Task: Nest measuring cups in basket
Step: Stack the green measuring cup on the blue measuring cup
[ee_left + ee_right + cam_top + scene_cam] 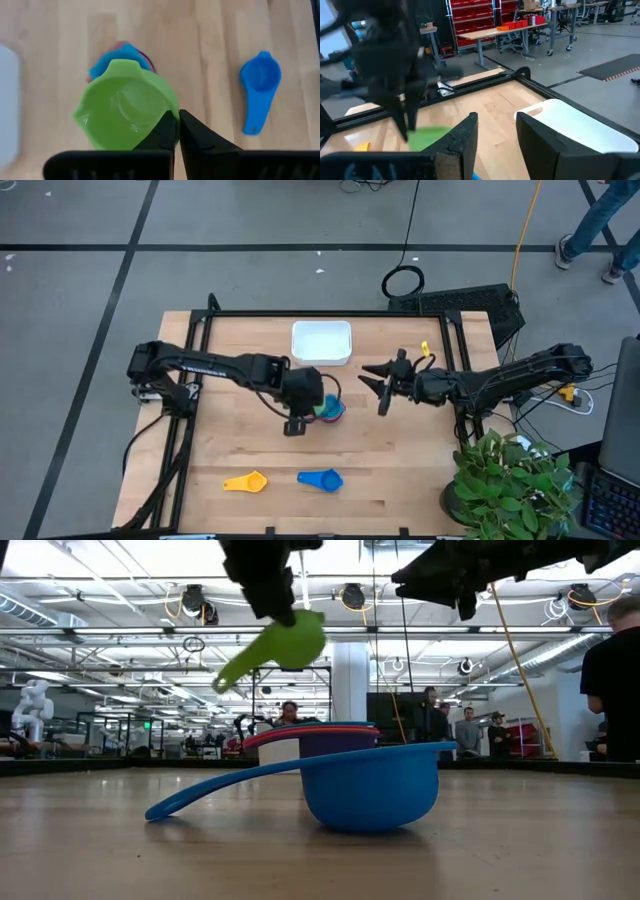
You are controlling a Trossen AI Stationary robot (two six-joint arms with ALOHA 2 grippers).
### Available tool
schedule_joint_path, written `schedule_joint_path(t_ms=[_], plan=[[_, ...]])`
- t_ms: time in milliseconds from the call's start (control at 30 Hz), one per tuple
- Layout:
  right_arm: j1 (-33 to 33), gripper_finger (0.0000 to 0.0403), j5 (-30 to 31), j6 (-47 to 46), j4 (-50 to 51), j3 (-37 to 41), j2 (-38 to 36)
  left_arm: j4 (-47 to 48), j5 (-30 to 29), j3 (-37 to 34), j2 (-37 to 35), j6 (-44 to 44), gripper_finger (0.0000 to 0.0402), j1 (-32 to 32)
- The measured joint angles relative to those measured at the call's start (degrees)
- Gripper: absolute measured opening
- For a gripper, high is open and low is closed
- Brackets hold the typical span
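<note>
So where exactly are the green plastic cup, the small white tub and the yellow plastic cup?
Green plastic measuring cup point(125, 102): left wrist view, inside of its bowl.
Small white plastic tub point(321, 342): high view, its bare floor.
Yellow plastic measuring cup point(247, 482): high view, where bowl meets handle.

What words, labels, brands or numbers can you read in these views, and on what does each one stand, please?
None can be read.
Left arm: faint pale lettering on its upper side in the high view, too small to read.
Green cup, mid blue cup, basket: no markings show.
</note>
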State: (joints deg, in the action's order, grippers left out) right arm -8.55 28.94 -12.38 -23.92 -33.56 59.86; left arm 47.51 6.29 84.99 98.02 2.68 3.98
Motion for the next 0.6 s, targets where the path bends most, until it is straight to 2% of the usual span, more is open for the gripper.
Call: schedule_joint_path(t_ms=[400, 600], plan=[[0.7, 0.0125, -0.1, 0.0, 0.7, 0.0, 0.0, -0.6, 0.6, 5.7, 10.3, -2.5, 0.0008, 0.3], [0.7, 0.0125, -0.1, 0.0, 1.5, 0.0, 0.0, 2.5, -4.8, 8.3, 13.4, -4.7, 0.0008, -0.1]])
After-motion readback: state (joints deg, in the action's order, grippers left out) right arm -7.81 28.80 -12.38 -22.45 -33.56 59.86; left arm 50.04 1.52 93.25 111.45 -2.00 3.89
